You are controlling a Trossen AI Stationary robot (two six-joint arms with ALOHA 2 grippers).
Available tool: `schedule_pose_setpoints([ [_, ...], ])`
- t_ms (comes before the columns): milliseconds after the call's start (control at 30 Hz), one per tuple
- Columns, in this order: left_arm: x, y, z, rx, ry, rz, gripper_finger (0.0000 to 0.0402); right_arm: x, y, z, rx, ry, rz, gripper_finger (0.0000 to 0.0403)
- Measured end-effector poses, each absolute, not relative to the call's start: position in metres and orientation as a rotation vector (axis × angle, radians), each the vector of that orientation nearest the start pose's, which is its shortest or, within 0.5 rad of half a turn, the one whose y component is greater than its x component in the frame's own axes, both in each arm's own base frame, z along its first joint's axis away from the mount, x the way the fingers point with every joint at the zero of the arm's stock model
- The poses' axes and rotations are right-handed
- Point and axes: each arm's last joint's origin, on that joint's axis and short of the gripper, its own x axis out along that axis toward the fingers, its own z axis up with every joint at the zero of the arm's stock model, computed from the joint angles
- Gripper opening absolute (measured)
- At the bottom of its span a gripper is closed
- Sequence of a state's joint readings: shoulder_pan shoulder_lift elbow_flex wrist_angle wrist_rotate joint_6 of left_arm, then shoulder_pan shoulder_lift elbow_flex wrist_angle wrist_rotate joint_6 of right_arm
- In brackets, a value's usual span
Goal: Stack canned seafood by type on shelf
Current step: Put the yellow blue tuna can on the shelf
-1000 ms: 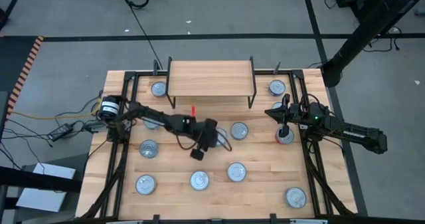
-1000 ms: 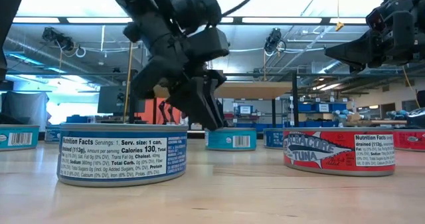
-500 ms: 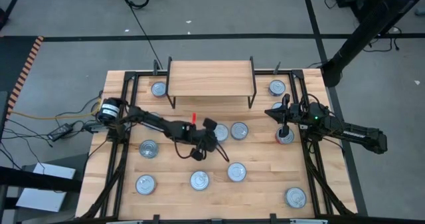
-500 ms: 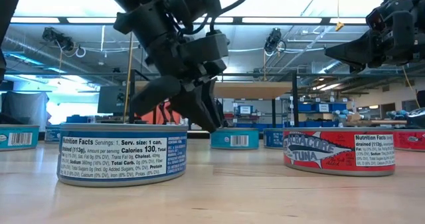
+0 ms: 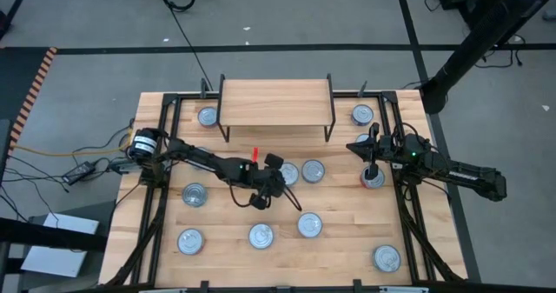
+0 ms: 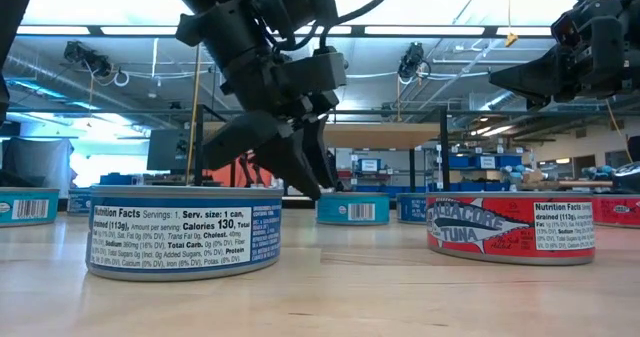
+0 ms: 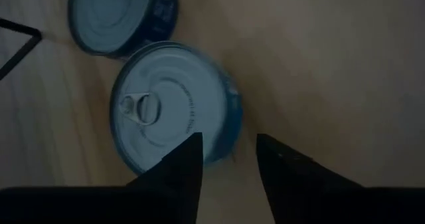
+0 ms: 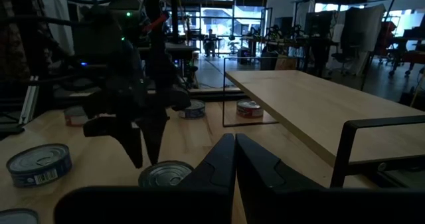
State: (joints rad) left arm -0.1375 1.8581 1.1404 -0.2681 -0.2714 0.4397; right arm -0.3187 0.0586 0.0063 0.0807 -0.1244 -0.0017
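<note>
Left gripper (image 5: 259,200) is positioned over the middle of the tabletop (image 5: 339,241), reaching in from the 9 o'clock side. Its fingers (image 7: 182,167) are parted with a clear gap between them and hold nothing. In the left wrist view, the fingers point down beside a blue-sided tin (image 7: 174,101), one tip overlapping the tin's edge; a second tin (image 7: 123,14) lies just beyond it, nearly touching. In the low view the same gripper (image 6: 300,172) hangs just behind a blue-labelled tin (image 6: 185,230) in the foreground.

Right gripper (image 5: 368,164) is stationed at the 3 o'clock side of the tabletop, directly above a red-labelled tin (image 5: 373,180). Its fingers (image 8: 222,161) are closed together and empty.

The shelf (image 5: 275,103) stands at the 12 o'clock edge of the tabletop. Its wood top carries no tins.

Canned seafood is spread singly over the tabletop, none stacked. Noted positions: one tin (image 5: 208,116) at the shelf's 9 o'clock side; one (image 5: 362,115) at its 3 o'clock side; two near centre (image 5: 312,171); one (image 5: 195,194) at 9 o'clock of the left gripper; a row toward 6 o'clock, comprising (image 5: 190,241), (image 5: 261,236) and (image 5: 309,225); and one (image 5: 387,257) near the 5 o'clock corner. A red tuna tin (image 6: 510,229) shows in the low view's foreground.
</note>
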Motion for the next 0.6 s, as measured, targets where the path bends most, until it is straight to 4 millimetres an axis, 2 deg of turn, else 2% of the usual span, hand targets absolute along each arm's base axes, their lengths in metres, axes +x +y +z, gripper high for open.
schedule_pose_setpoints([
  [267,0.374,-0.043,0.147,0.706,1.012,-0.093,0.0091,0.097,-0.028,0.169,-0.009,-0.029,-0.194,0.0025],
  [500,0.372,-0.051,0.149,0.794,1.018,-0.115,0.0018,0.097,-0.028,0.170,-0.010,-0.036,-0.195,0.0025],
  [600,0.372,-0.053,0.155,0.792,1.048,-0.157,0.0006,0.097,-0.028,0.170,-0.010,-0.037,-0.195,0.0025],
])
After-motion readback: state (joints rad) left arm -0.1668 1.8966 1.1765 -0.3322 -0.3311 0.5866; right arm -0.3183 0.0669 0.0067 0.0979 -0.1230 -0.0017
